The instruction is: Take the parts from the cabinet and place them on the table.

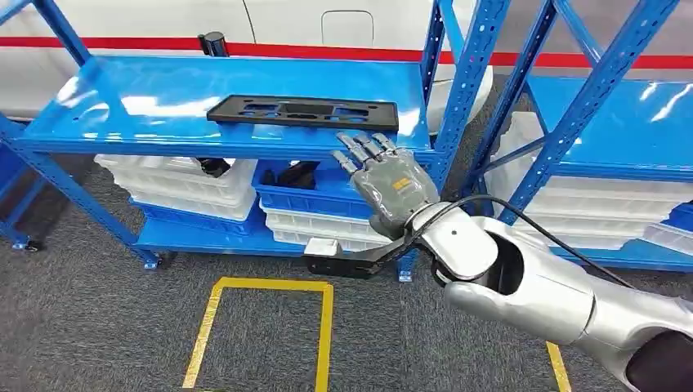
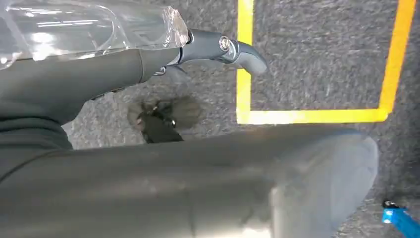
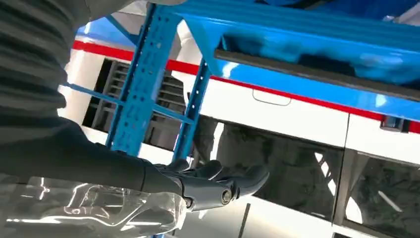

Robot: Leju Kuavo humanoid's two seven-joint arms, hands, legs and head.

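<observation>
Dark parts [image 1: 296, 175] in the blue bin [image 1: 315, 196] sit half hidden under the shelf [image 1: 163, 106].

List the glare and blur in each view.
Head view: white ceiling-light glare on the blue shelf top beside the black part; sharp otherwise. Left wrist view: the left hand is a soft, out-of-focus grey mass, with bright reflections on its clear cover. Right wrist view: glare under the shelf, right hand slightly soft.

support: blue metal rack [image 1: 245, 147] | top shelf: flat black part [image 1: 302, 110] lying near the front edge | lower shelf: stacked white trays [image 1: 184, 184], blue bin [image 1: 315, 196] on white trays | floor: grey carpet [image 1: 82, 327], yellow tape square [image 1: 266, 327]
</observation>
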